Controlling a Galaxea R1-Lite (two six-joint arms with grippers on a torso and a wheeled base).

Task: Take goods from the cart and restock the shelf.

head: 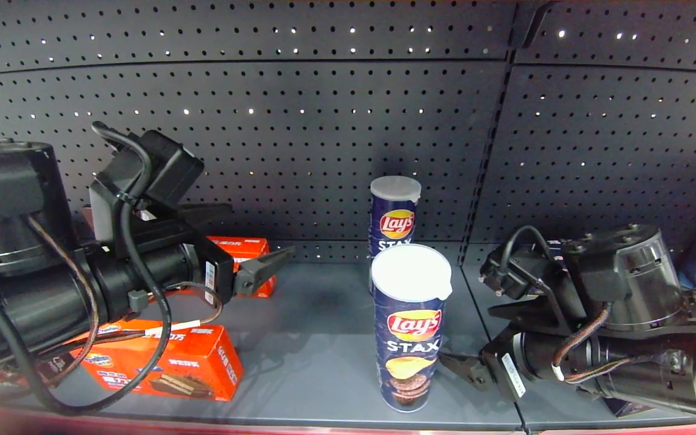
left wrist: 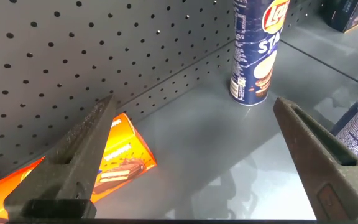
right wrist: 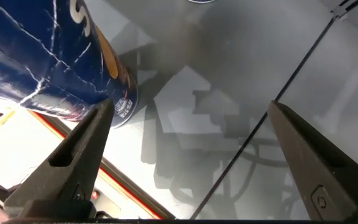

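Front chip can [head: 411, 338]: we see a tall dark-blue cardboard tube with a white plastic lid. It stands upright near the front edge of the grey metal shelf [head: 312, 344], about midway along it and just left of the seam between two shelf panels.
Rear chip can [head: 394, 220]: a matching dark-blue tube with a pale lid stands upright directly behind the first. It is at the shelf's back edge, against the dark perforated back panel [head: 299, 121].
Right gripper [right wrist: 188, 155]: its two dark fingers are spread wide with nothing between them. It lies low over the shelf, with one fingertip just beside the front can's base, apart from it as far as we can tell.
Left gripper [left wrist: 191, 149]: its fingers are also spread wide and empty. It is held above the left part of the shelf, well apart from both cans.
Orange boxes: one flat orange cardboard carton [head: 197, 362] lies near the front left corner, under the left arm. A second orange carton [head: 245, 254] lies at the back edge behind that arm.
Print: each can carries a round red-and-yellow logo, white block lettering and a picture of crisps. The cartons carry white writing and a picture of a chocolate wafer. We leave the wording unread.
Risk: we judge the front can easy to topple, being tall, narrow and close to the front edge. A sideways brush from the right fingertip could knock it over or off the shelf. The left arm, low over the front carton, could drag it.
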